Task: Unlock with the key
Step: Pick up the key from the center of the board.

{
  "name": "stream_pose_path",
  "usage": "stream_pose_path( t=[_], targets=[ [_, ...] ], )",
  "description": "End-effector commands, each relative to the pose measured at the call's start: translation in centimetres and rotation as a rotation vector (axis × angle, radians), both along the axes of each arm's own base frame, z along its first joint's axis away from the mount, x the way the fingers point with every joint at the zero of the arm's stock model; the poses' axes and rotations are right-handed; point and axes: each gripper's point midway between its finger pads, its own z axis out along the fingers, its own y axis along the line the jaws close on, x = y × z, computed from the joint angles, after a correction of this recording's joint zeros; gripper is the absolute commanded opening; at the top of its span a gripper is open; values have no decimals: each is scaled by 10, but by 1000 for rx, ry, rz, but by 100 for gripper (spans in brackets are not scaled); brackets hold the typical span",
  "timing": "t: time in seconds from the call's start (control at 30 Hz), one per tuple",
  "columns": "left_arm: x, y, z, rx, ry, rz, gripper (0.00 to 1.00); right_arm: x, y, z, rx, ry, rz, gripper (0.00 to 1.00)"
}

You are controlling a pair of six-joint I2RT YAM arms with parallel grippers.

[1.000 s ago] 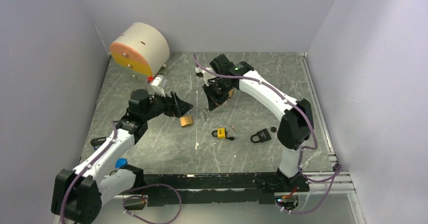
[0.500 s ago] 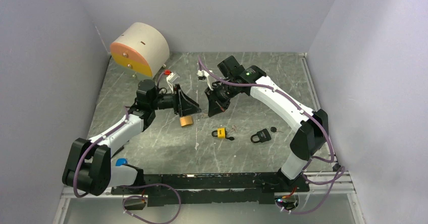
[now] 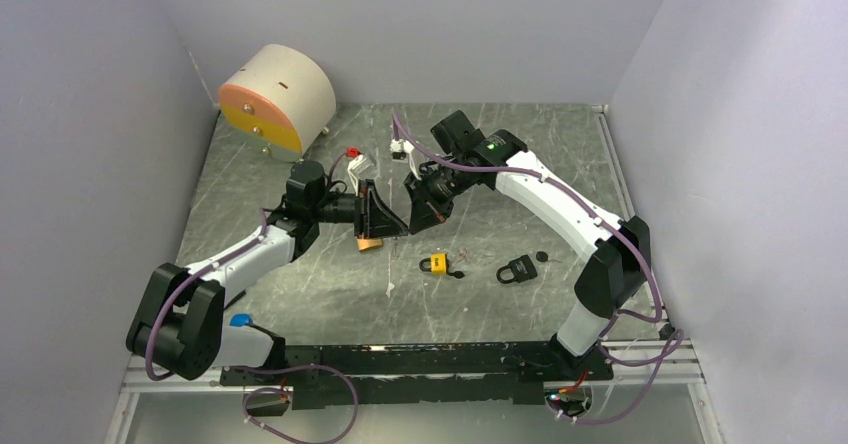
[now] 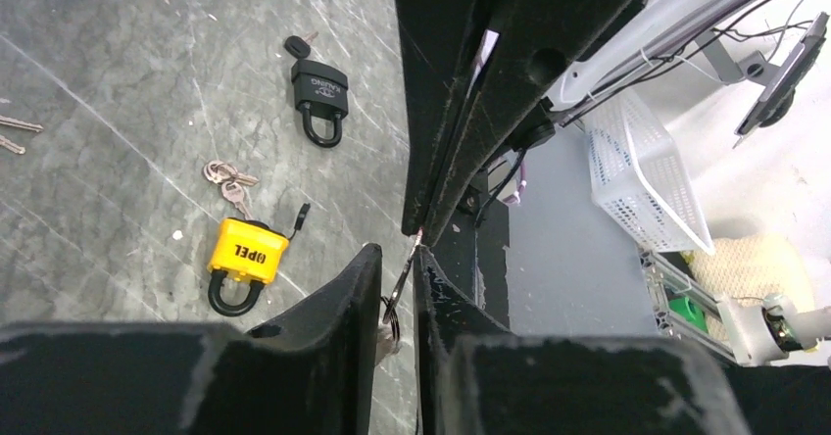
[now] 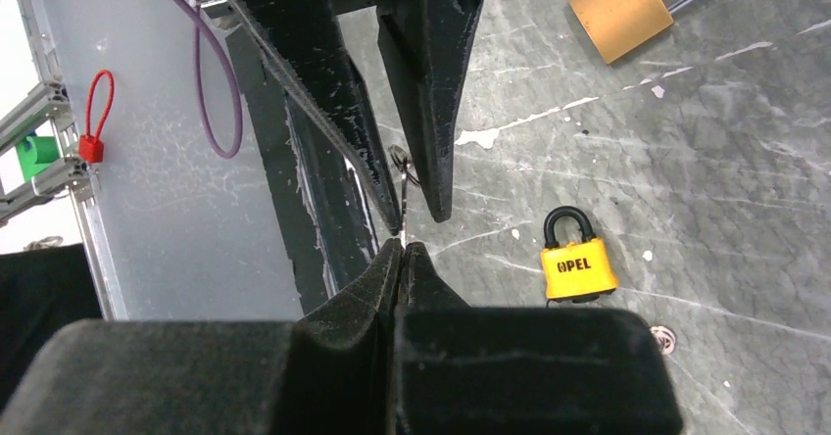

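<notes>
My right gripper (image 5: 402, 246) is shut on the tip of a thin metal key (image 5: 403, 195) and holds it above the table. The key (image 4: 404, 273) with its small ring runs down between the fingers of my left gripper (image 4: 397, 254). Those jaws stand a narrow gap apart, and the key leans against one finger. Both grippers meet tip to tip mid-table (image 3: 408, 230). A yellow padlock (image 3: 434, 263) lies just below them, a black padlock (image 3: 517, 270) lies to its right, and a tan padlock (image 3: 370, 243) lies under the left gripper.
A beige and orange drum (image 3: 275, 94) stands at the back left corner. Loose keys (image 4: 227, 180) lie beside the yellow padlock. Grey walls close in the table on three sides. A white basket (image 4: 647, 170) sits off the table's near edge.
My left arm swung right until its fingers reached the key, and its jaws narrowed from wide open to a slim gap. The right gripper rose and moved a short way, then held still.
</notes>
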Motion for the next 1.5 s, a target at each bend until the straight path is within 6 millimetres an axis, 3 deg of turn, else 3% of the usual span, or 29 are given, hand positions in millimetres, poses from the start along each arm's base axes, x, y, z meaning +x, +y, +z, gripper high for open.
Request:
stream_pose_path(
  t=[0.0, 0.13, 0.33, 0.47, 0.63, 0.97, 1.17, 1.33, 1.47],
  targets=[
    [3, -2, 18, -21, -92, -15, 19, -1, 5, 18, 68, -56, 39, 0],
    [-1, 0, 18, -3, -80, -37, 18, -3, 3, 16, 66, -55, 42, 0],
    [-4, 5, 19, 31, -67, -31, 31, -5, 2, 14, 62, -40, 44, 0],
    [-1, 9, 21, 28, -56, -17, 33, -6, 2, 11, 57, -33, 41, 0],
    [-3, 9, 20, 15, -33, -42, 26, -4, 5, 15, 65, -26, 34, 0],
    [-9, 9, 13, 22, -4, -83, 22, -6, 8, 18, 83, -15, 46, 0],
    [-8, 8, 15, 18, -9, -97, 4, -5, 7, 20, 85, -24, 44, 0],
    [-5, 8, 23, 8, -21, -92, 3, 20, 7, 35, 115, -42, -105, 0],
    [4, 7, 42, -38, -47, -34, 3, 52, 1, 74, 293, -80, -272, 20]
  ],
)
